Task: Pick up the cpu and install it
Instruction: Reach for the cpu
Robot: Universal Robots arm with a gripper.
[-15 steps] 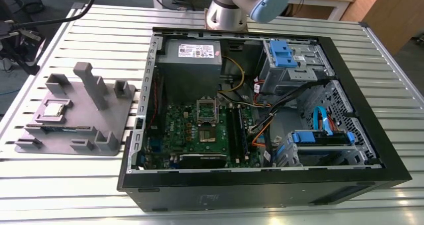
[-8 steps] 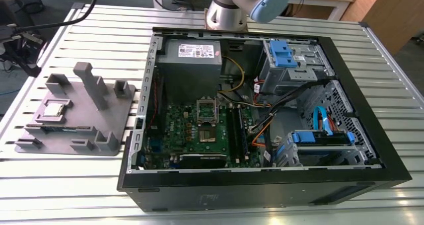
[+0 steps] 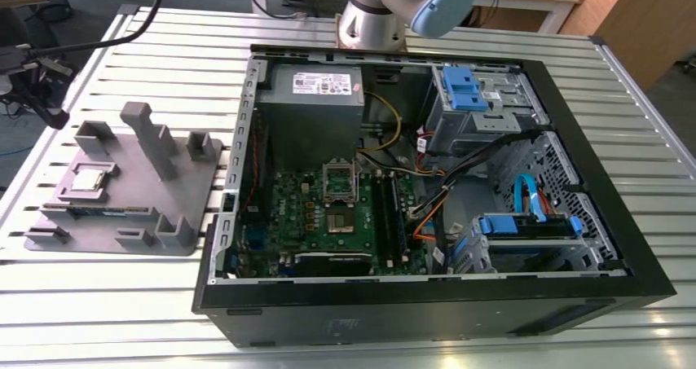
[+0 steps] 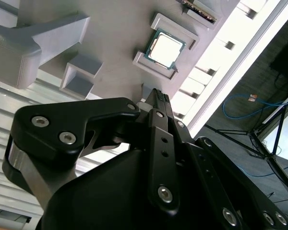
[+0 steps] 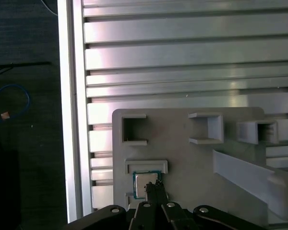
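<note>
Cpu (image 4: 166, 49) sits near the tip of my gripper (image 4: 158, 96), whose fingers are pressed together and hold nothing. It lies flat, silver top up, in a shallow square recess of the grey tray (image 4: 120, 28). The tray rests on a slatted metal table (image 3: 109, 304), with an opened computer case (image 3: 435, 300) beside it on the exterior view's right.

Small square cpu (image 4: 165, 49): shiny silver-grey top, thin green edge. Moulded plastic tray (image 3: 179, 190) w/ posts: plain mid-grey. Slatted aluminium table (image 3: 109, 304): pale silver, ribbed stripes. Open steel PC case (image 3: 435, 320): black outside. Flat circuit board (image 3: 315, 222): dark green. Plastic drive brackets (image 3: 462, 88): bright blue. Angular metal gripper (image 4: 158, 96): matte black, silver screw heads.
</note>
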